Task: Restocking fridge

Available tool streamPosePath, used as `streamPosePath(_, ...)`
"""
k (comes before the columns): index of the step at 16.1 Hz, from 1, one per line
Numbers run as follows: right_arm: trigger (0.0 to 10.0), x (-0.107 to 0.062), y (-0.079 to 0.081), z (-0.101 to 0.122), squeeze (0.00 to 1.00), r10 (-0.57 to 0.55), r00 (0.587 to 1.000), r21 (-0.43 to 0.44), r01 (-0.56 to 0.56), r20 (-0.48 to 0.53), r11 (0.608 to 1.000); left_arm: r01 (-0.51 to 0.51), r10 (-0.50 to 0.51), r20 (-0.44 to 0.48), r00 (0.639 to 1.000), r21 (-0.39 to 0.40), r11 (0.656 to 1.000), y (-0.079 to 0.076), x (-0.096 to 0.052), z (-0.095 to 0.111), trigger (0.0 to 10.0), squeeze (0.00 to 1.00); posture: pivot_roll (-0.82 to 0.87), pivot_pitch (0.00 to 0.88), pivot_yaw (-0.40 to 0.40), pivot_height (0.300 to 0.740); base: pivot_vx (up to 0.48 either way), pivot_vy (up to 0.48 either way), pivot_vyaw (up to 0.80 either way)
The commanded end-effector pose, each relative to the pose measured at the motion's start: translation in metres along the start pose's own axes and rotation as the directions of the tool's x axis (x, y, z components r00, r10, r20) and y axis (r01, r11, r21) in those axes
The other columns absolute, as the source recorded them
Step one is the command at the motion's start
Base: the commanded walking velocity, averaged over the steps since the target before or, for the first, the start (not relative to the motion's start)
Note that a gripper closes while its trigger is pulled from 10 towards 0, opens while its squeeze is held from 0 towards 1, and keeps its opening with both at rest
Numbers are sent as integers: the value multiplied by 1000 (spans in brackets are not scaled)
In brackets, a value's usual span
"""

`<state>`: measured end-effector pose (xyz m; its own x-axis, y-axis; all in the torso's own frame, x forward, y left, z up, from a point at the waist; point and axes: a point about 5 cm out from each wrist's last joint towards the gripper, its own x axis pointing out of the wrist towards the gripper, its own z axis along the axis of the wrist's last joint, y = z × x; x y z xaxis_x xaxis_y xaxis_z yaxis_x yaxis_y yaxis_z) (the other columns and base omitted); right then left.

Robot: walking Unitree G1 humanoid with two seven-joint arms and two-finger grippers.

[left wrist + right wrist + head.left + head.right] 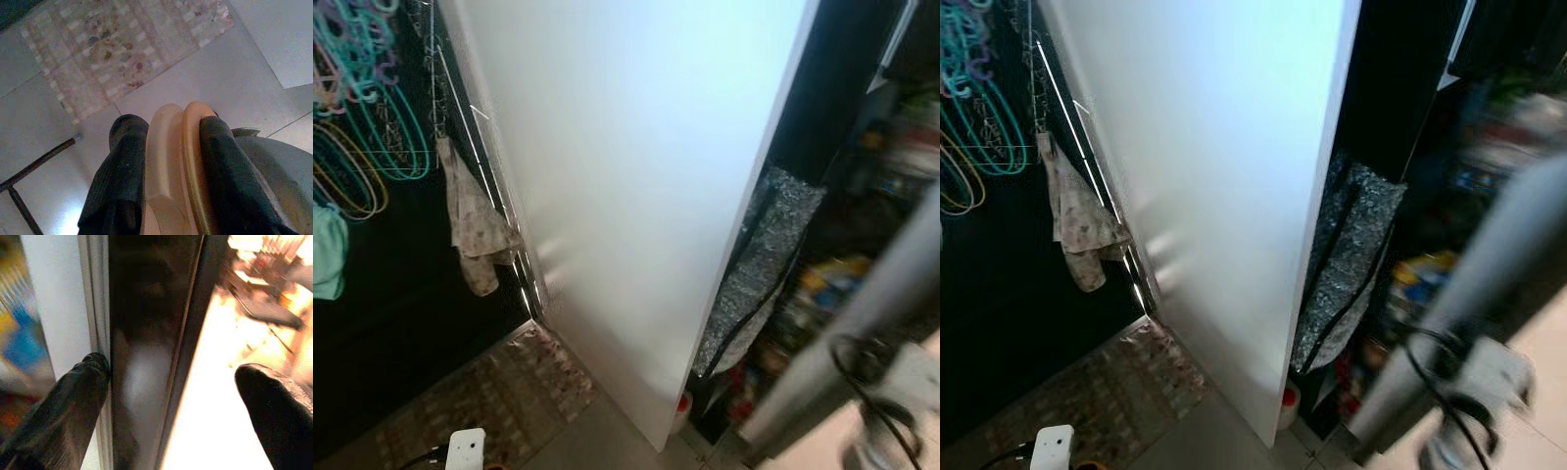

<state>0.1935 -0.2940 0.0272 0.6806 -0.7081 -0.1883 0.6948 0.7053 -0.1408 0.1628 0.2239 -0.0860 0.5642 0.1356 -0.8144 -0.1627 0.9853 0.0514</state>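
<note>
A tall white panel stands upright, its blank face turned toward us and its edge running down to the pale floor tiles [607,431]. Behind that edge the shelves show as a blur of coloured packets [822,279], too smeared to name, with a silvery quilted insulated bag [759,274] hanging just behind the panel.

The right arm [862,313] reaches up and forward across the opening. In its wrist view the right gripper [176,396] has its two black fingers spread wide, one fingertip [85,382] touching the fridge door's pale edge strip, the other well clear in the glare. My read: it is steadying or pushing the door to keep the way in open, not gripping anything.

Down low, the left gripper [168,166] is pinched on a tan, rounded plastic item [173,161], likely the goods to be stocked, though I cannot tell what it is. It hangs over the tiles beside a beige patterned floor mat [122,49], probably held out of the way until the door is dealt with.

Off to the left, teal and yellow wire hangers [362,127] and a spotted cloth [475,230] hang on a dark rack, well apart from the action.

The stocking itself looks not yet done.
</note>
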Motion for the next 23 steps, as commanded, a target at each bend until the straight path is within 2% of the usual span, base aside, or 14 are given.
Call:
streamPosePath(1, 10000, -10, -20, -37, 0, -64, 985, -45, 58, -162, 997, 104, -106, -58, 993, -25, 994, -35, 0, -11, 10000, 0, -8, 43, 4, 740, 0, 0, 0)
streamPosePath(2, 10000, -13, -22, -51, 0, -51, 976, -48, 42, -212, 998, 110, -111, -59, 992, -21, 994, -39, 1, -10, 10000, 0, -10, 42, 5, 740, 0, 0, 0)
streamPosePath(4, 10000, -18, -21, -66, 0, -11, 960, -53, -4, -280, 999, 108, -109, -60, 992, -17, 994, -36, 0, -10, 10000, 0, -14, 37, 9, 740, 0, 0, 0)
streamPosePath(6, 10000, -29, -17, -101, 0, 78, 881, -8, -92, -466, 996, 109, -109, -61, 992, -8, 994, -32, 0, -10, 10000, 0, -24, 34, 18, 740, 0, 0, 0)
streamPosePath(8, 10000, -37, -12, -115, 0, 138, 816, -15, -177, -561, 984, 106, -105, -63, 992, 2, 994, -31, 0, -10, 10000, 0, -27, 33, 26, 740, 0, 0, 0)
streamPosePath(9, 10000, -47, -4, -126, 0, 226, 737, -53, -335, -637, 941, 101, -101, -63, 993, 3, 995, -30, 1, -9, 10000, 0, -31, 32, 33, 740, 0, 0, 0)
streamPosePath(11, 10000, -52, 0, -130, 0, 289, 675, -99, -474, -679, 875, 83, -83, -67, 994, -10, 997, -28, 1, -10, 10000, 0, -27, 33, 33, 740, 0, 0, 0)
streamPosePath(12, 10000, -52, 3, -130, 0, 306, 668, -97, -495, -679, 864, 73, -75, -66, 995, -27, 997, -26, 1, -9, 10000, 0, -16, 36, 34, 740, 0, 0, 0)
streamPosePath(15, 10000, -58, 18, -132, 0, 355, 629, 30, -466, -692, 884, 63, -65, -80, 995, -32, 998, -22, 0, -12, 10000, 0, -3, 42, 49, 740, 0, 0, 0)
streamPosePath(18, 10000, -68, 22, -139, 0, 323, 612, 40, -430, -722, 902, 51, -52, -89, 995, -13, 999, -19, 0, -13, 10000, 0, 10, 50, 61, 740, 0, 0, 0)
streamPosePath(21, 10000, -77, 32, -142, 0, 374, 586, 37, -505, -718, 862, 47, -47, -97, 994, -2, 999, -17, -1, -15, 10000, 0, 14, 57, 72, 740, 0, -201, 231)
streamPosePath(23, 10000, -78, 32, -143, 0, 373, 590, 60, -480, -716, 875, 44, -43, -101, 994, 4, 999, -15, -1, -15, 10000, 0, 14, 59, 76, 740, 0, -351, 400)
